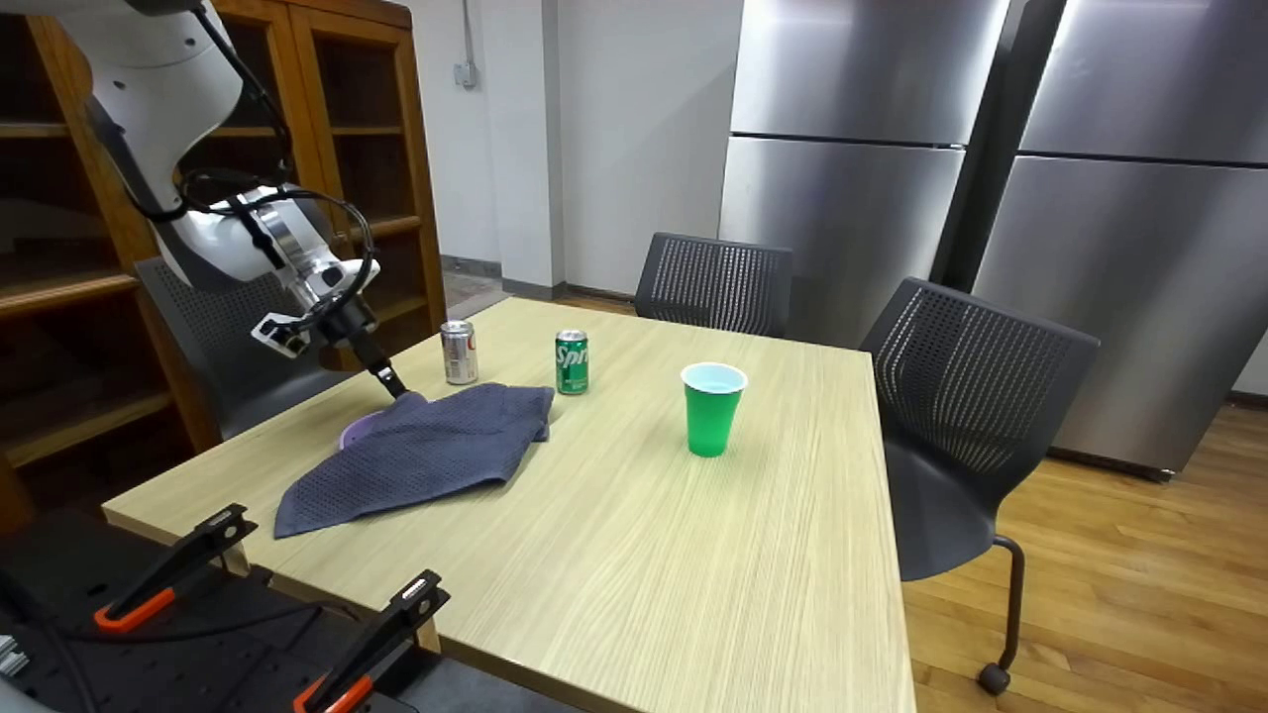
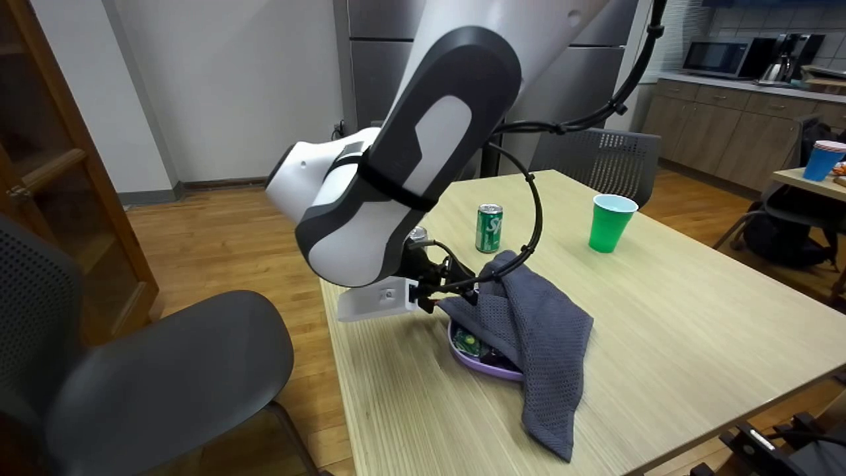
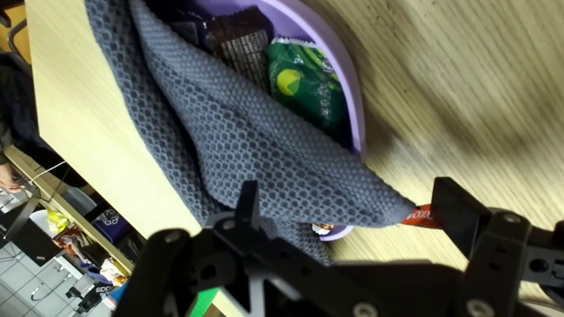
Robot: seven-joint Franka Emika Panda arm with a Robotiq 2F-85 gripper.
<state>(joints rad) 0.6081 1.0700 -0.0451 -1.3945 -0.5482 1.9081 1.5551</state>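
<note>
Item: dark grey-blue towel (image 3: 264, 145), textured weave, lying draped over a purple bowl (image 3: 356, 101), its long axis running diagonally from upper left to lower right of the wrist view, its narrow corner pointing at the finger on the lower right. Gripper (image 3: 351, 191): released, fingers standing wide apart, one at lower centre of the frame and one at lower right; the towel's corner is lying across the gap between them, a red tag (image 3: 421, 215) reaching the edge of the lower-right finger. No grip is showing; whether either finger is brushing cloth, one cannot tell. Bowl contents: a green packet (image 3: 304, 83) and a brown packet (image 3: 244, 42) are showing past the towel's edge, upper centre. In both exterior views the towel is spreading onto the table (image 1: 753, 574). Adjacent: a silver can (image 1: 459, 354) and a green can (image 1: 572, 362) are standing upright near the towel, left of centre in an exterior view; a green cup (image 1: 711, 421) is standing well apart, right of centre.
</note>
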